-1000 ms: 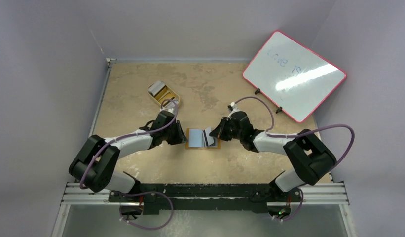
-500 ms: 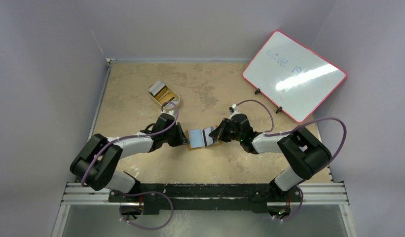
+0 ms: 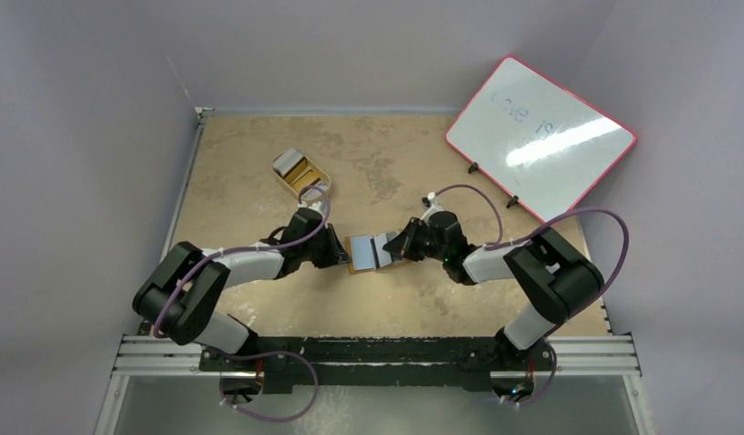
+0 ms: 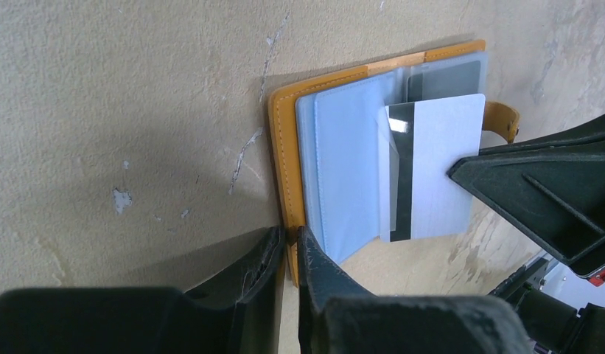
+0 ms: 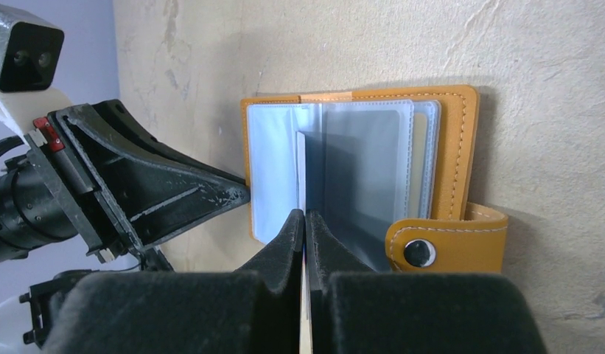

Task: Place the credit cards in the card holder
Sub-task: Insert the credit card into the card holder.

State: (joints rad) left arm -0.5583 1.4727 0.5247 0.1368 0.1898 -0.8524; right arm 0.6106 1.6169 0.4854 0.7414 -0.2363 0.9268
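The orange-tan card holder (image 3: 372,254) lies open on the table between my arms, its clear pockets facing up; it also shows in the left wrist view (image 4: 283,147) and the right wrist view (image 5: 455,155). My left gripper (image 3: 333,251) is shut on its left cover edge (image 4: 290,237). My right gripper (image 3: 400,246) is shut on a pale card with a black stripe (image 4: 439,169), held edge-on (image 5: 300,169) with its end inside a pocket. More credit cards (image 3: 302,172) lie in the cream tray.
The cream oval tray (image 3: 283,161) sits at the back left. A red-framed whiteboard (image 3: 540,138) leans at the back right. The holder's snap strap (image 5: 446,243) lies at its right side.
My left gripper and the holder have shifted slightly to the right. The card in my right gripper now lies flatter and deeper in the pocket.
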